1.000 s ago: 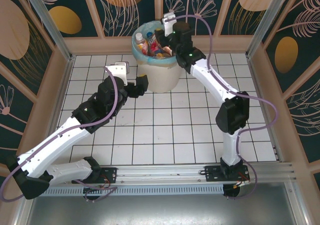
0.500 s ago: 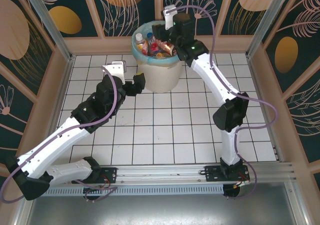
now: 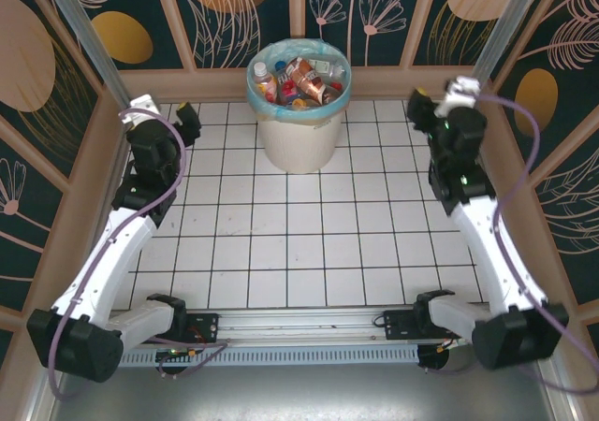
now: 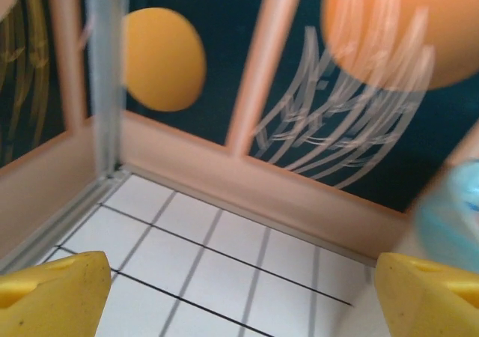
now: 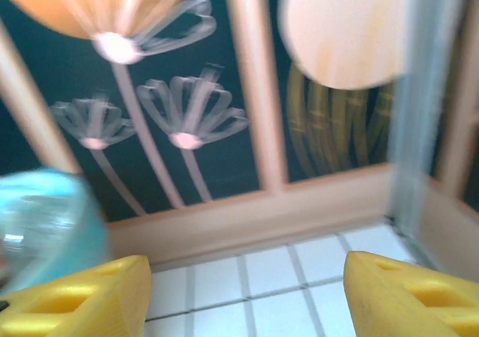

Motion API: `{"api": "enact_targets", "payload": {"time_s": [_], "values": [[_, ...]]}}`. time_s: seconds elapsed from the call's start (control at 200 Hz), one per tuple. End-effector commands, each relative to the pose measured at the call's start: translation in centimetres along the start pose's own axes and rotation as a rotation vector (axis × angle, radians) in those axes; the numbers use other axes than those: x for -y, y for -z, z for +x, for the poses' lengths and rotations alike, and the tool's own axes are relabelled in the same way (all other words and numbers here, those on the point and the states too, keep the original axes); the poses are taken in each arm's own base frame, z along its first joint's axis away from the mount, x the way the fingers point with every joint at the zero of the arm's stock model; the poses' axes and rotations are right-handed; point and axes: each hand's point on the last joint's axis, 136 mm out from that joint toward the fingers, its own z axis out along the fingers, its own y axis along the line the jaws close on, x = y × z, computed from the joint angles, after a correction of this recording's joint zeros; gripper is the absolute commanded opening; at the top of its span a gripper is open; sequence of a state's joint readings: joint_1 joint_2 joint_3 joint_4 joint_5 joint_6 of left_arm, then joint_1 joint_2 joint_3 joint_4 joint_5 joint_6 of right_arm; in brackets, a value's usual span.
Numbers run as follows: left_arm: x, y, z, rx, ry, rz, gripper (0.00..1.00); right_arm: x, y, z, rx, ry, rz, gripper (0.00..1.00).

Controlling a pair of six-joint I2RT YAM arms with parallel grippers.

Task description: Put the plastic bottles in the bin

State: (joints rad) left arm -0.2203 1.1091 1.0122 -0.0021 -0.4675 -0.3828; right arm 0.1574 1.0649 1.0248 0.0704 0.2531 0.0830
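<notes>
The round off-white bin (image 3: 298, 131), lined with a light blue bag, stands at the back middle of the tiled floor. Several plastic bottles (image 3: 301, 82) with red labels and caps lie inside it. My left gripper (image 3: 173, 112) is off to the bin's left near the back left corner, open and empty. Its yellow fingertips (image 4: 52, 296) stand wide apart over bare tiles, with the bin's blue bag (image 4: 453, 217) at the right edge. My right gripper (image 3: 432, 98) is to the bin's right, also open and empty. Beside its fingertips (image 5: 412, 296), the blue bag (image 5: 41, 217) is at the left.
Patterned walls with a wooden skirting (image 3: 206, 84) close in the floor at the back and sides. Metal corner posts (image 3: 89, 37) rise at the back left and back right. The white tiled floor (image 3: 309, 243) stretches between the arms.
The right gripper has opened and swung away from over the bin to the right. The left arm has pulled back from beside the bin toward the back left corner.
</notes>
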Motion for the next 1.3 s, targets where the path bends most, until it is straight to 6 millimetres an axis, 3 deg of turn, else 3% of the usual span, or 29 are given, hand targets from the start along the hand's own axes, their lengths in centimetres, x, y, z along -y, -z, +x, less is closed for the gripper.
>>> {"api": "enact_targets", "payload": {"time_s": [0.0,0.135,0.295,0.42,0.475,0.545,0.636,0.686,0.851,1.001,1.026,1.041,1.056,1.296], "values": [[-3.3,-2.4,3.1,-0.006,0.069,-0.052,0.91,4.6,0.5,4.9,0.007,-0.006,0.114,0.69],[-7.3,-3.5,7.9,0.02,0.043,-0.161,0.91,8.1,1.4,12.3,-0.005,0.045,0.159,0.69],[-10.6,-3.2,12.0,0.068,-0.017,-0.246,0.91,8.3,1.7,17.2,0.034,0.031,0.11,0.69],[-11.1,-2.8,13.4,0.119,-0.063,-0.209,0.91,6.7,1.8,19.6,0.063,0.05,-0.013,0.68],[-10.0,-3.0,13.4,0.113,-0.113,-0.142,0.9,6.0,1.9,20.9,0.053,0.08,-0.065,0.68],[-9.0,-2.9,13.1,0.135,-0.155,-0.073,0.9,6.6,2.2,22.5,0.044,0.069,-0.07,0.68],[-8.6,-2.8,13.3,0.146,-0.241,-0.04,0.89,6.6,3.2,22.4,0.119,0.055,-0.113,0.69],[-8.8,-2.8,13.7,0.113,-0.259,-0.05,0.89,6.8,2.6,23.3,0.054,0.046,-0.105,0.7],[-8.8,-2.2,17.0,0.081,-0.261,0.03,0.89,8.6,1.5,23.2,0.046,-0.004,-0.014,0.73],[-9.8,-2.3,17.9,0.126,-0.233,0.022,0.92,9.1,1.2,23.3,0.039,-0.01,0.026,0.75],[-10.2,-2.2,17.6,0.145,-0.22,0.004,0.93,9.2,1.2,23.3,0.038,-0.011,0.027,0.84],[-10.4,-2.3,17.7,0.137,-0.213,-0.006,0.93,9.1,1.2,23.3,0.039,-0.01,0.026,0.96],[-10.6,-2.4,17.9,0.119,-0.21,-0.017,0.94,9.2,1.2,23.3,0.041,-0.01,0.026,0.99],[-10.8,-2.9,17.9,0.104,-0.208,-0.028,0.99,9.2,1.1,23.3,0.039,-0.01,0.029,0.99]]}}
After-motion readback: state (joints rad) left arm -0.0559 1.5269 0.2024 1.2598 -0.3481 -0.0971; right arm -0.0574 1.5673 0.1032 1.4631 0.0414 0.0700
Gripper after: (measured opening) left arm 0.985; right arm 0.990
